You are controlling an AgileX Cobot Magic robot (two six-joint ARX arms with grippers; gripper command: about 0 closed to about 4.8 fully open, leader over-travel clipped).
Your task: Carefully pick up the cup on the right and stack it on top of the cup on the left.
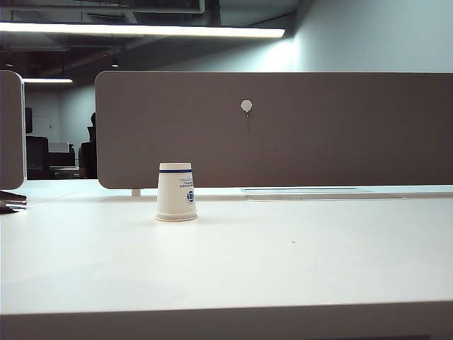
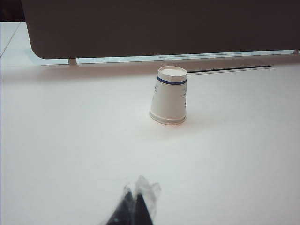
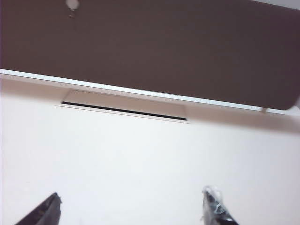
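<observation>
Left gripper (image 2: 133, 206) jaws look closed, short of the cup (image 2: 169, 95); right gripper (image 3: 131, 208) jaws stand wide open and empty over bare table (image 3: 140, 154). We count one cup showing — upside down, left of centre, perhaps a stack — so we'd retreat clear without nudging it.
</observation>
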